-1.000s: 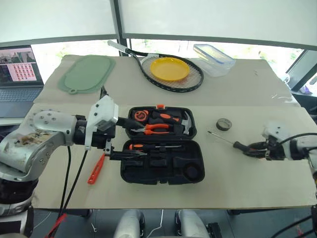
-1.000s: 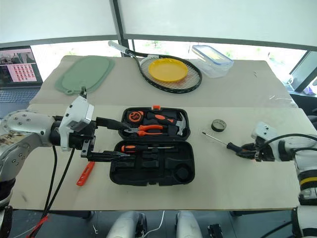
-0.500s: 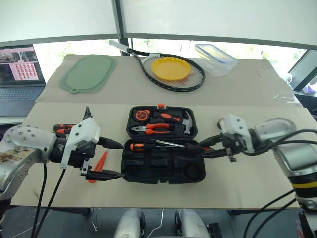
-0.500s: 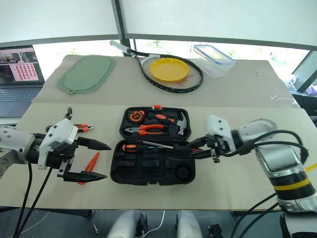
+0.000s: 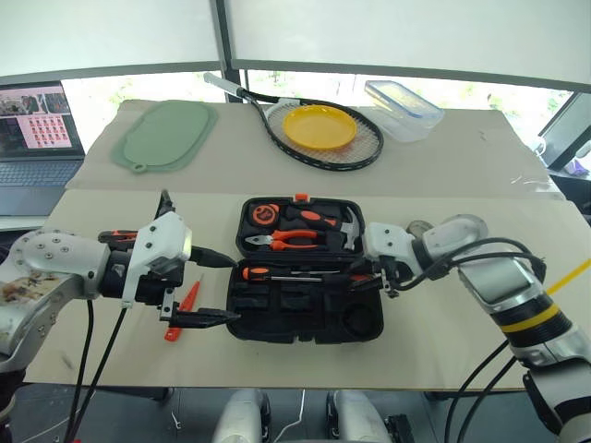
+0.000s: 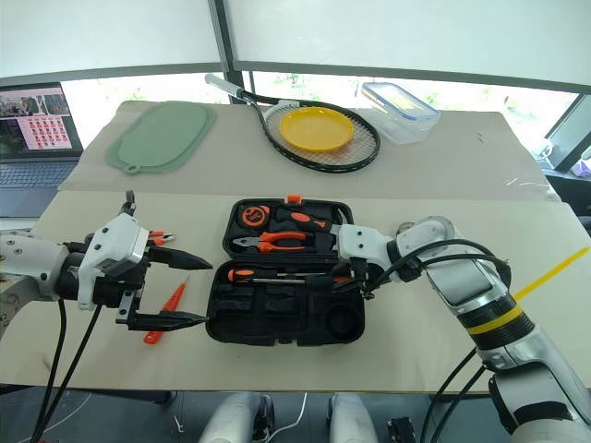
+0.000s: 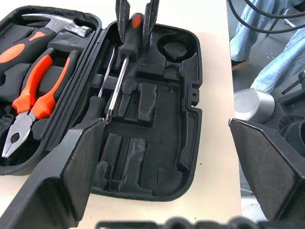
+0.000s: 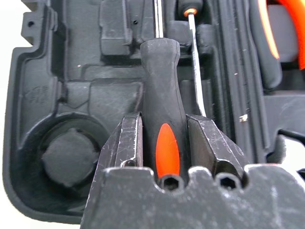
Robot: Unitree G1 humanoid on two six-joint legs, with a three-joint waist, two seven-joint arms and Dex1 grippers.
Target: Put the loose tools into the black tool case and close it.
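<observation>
Your right gripper (image 8: pixel 164 129) is clamped on the handle of a black-and-orange screwdriver (image 7: pixel 128 45), holding it low over the front half of the open black tool case (image 5: pixel 305 318), its shaft running along the case beside a second screwdriver (image 5: pixel 277 274) that already lies in its recess. Expect the tool to be light and rigid, but its smooth rounded handle can roll between flat fingers, so keep your hold where it is, on the thick middle of the handle, and line the shaft up with its slot before you let go. Your left gripper (image 5: pixel 205 288) hangs spread wide and empty just beside the case's left edge. The orange-black utility knife (image 5: pixel 182 312) lies on the desk (image 5: pixel 480 341) under that gripper; it looks flat and stiff, best pinched across its narrow sides near the middle. Another orange-and-black tool (image 5: pixel 120 237) sits behind the left arm, too hidden to name. The small dark tape roll (image 5: pixel 417 227) peeks out behind your right arm; it is light and prone to rolling, so take it across its rim. The moulded case is stiff, so press the lid down near the orange latch (image 5: pixel 298 197).
</observation>
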